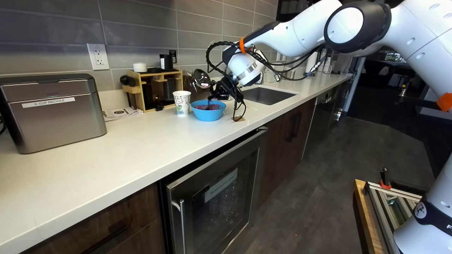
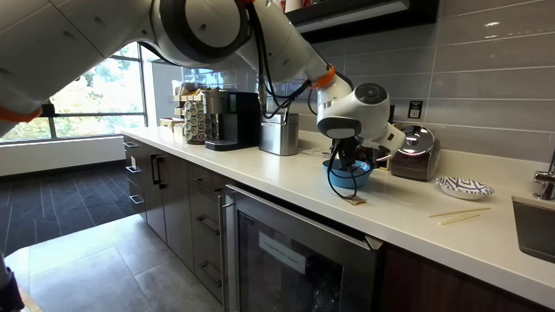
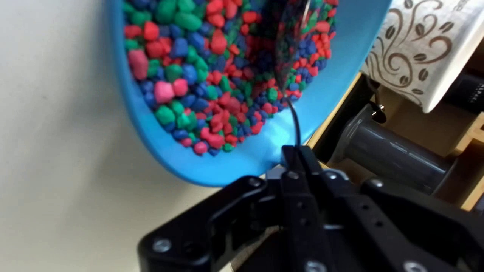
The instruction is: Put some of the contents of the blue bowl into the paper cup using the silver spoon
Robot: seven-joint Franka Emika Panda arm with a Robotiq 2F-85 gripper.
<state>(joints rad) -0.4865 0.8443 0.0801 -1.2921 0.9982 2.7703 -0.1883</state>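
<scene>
The blue bowl (image 1: 208, 115) stands on the counter in both exterior views (image 2: 347, 181) and fills much of the wrist view (image 3: 211, 175). Its contents (image 3: 204, 79) are small red, green, blue and pink pebbles. The white paper cup (image 1: 182, 103) stands upright close beside the bowl. Its patterned side shows in the wrist view (image 3: 412, 49). My gripper (image 3: 298, 149) is shut on the thin handle of the silver spoon (image 3: 285, 53), near the bowl's rim. The spoon's head is inside the bowl at the pebbles; how deep, I cannot tell.
A wooden rack (image 1: 144, 91) stands behind the cup. A steel K-cup box (image 1: 53, 113) is further along the counter. A lidded jar (image 2: 414, 151), a patterned bowl (image 2: 461, 189) and thin sticks (image 2: 459, 212) lie toward the sink (image 1: 266, 96). A brown scrap (image 2: 355, 200) lies by the bowl.
</scene>
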